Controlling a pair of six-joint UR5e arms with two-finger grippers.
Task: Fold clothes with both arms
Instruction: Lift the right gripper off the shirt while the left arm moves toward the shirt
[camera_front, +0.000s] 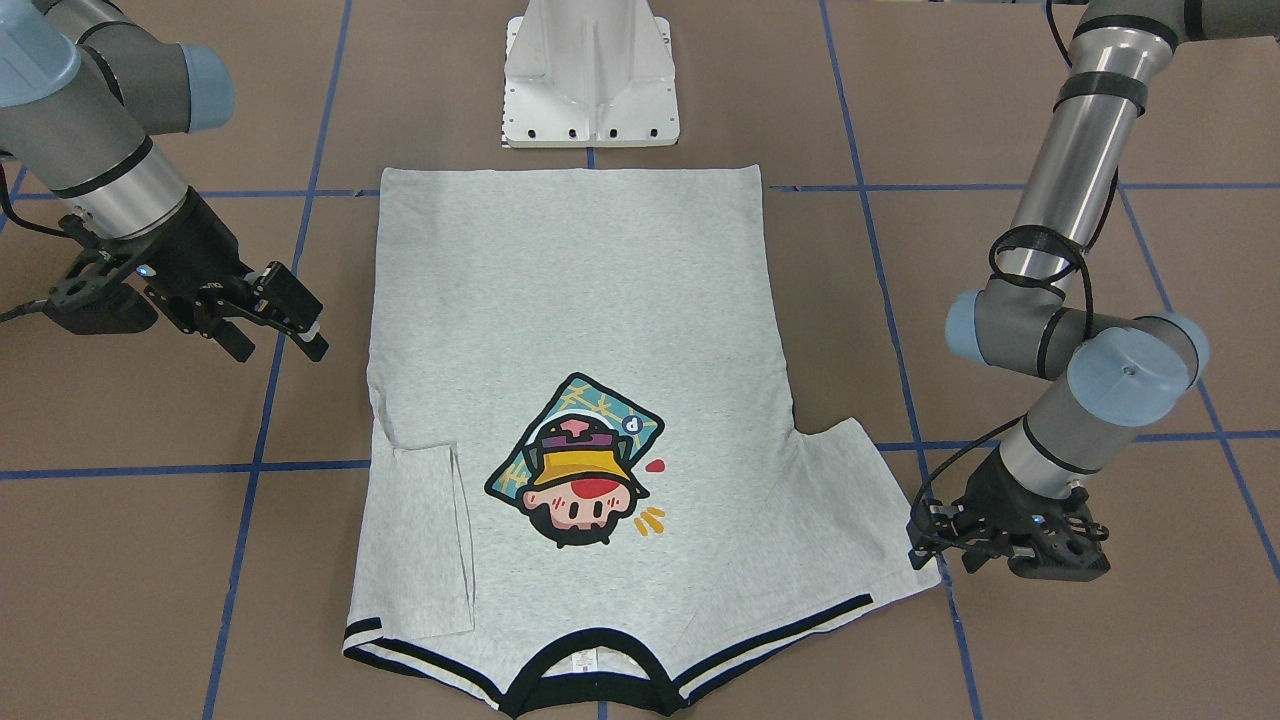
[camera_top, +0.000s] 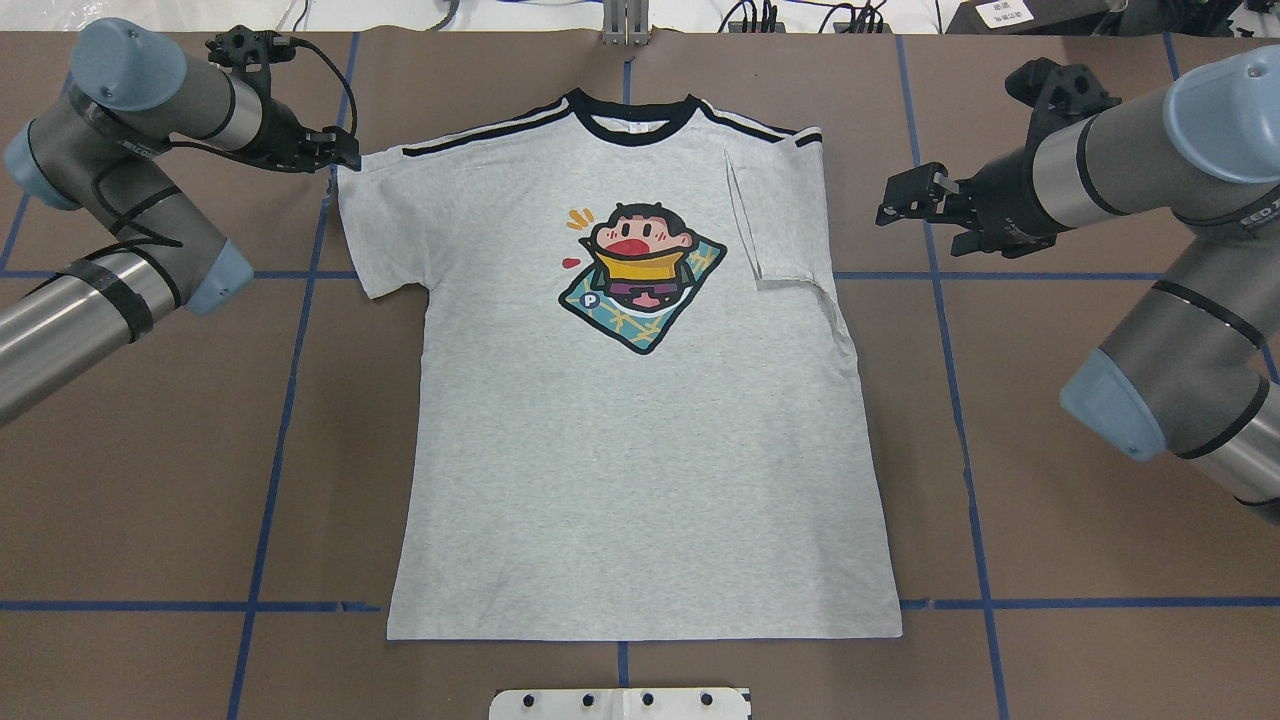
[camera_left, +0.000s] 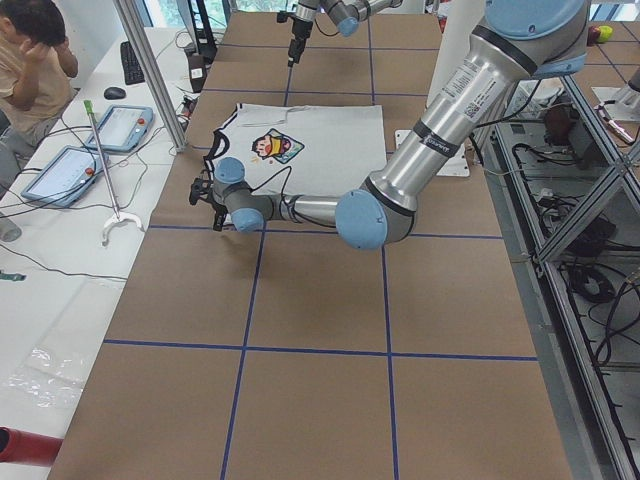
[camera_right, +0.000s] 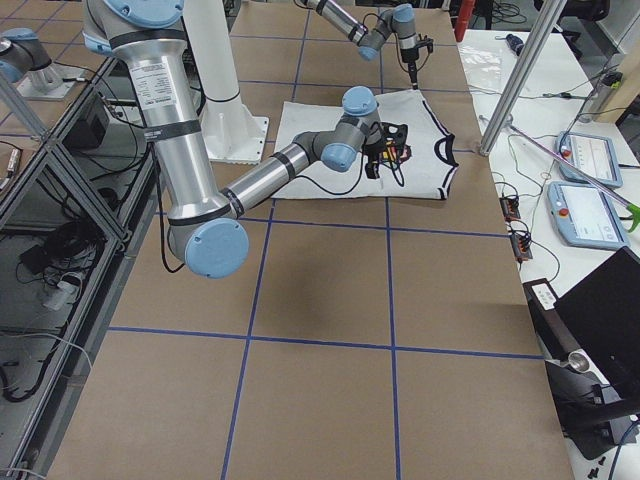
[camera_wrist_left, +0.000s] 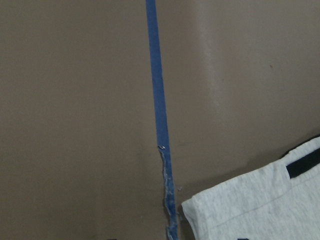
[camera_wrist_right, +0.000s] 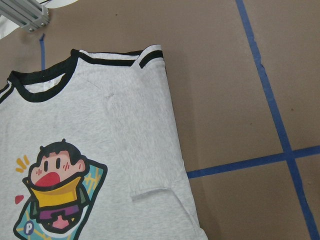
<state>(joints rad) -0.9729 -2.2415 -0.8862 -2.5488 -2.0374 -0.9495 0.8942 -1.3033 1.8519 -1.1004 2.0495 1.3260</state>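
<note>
The grey T-shirt (camera_top: 640, 450) lies flat on the brown table, print side up, with its collar (camera_top: 630, 118) at the far side. It also shows in the front view (camera_front: 560, 300). The sleeve on my right (camera_top: 775, 220) is folded inward onto the chest, as the right wrist view (camera_wrist_right: 145, 150) shows. The sleeve on my left (camera_top: 375, 230) lies spread out. My left gripper (camera_top: 345, 158) is low at that sleeve's outer corner (camera_wrist_left: 260, 205), seems open and holds nothing. My right gripper (camera_top: 885, 205) is open and empty, a short way off the shirt's right edge.
The white pedestal (camera_front: 590, 75) stands just on the near side of the shirt's hem. Blue tape lines (camera_top: 290, 400) cross the table. In the left exterior view an operator (camera_left: 30, 60) sits beyond the table's far edge, by tablets (camera_left: 60, 170) and cables.
</note>
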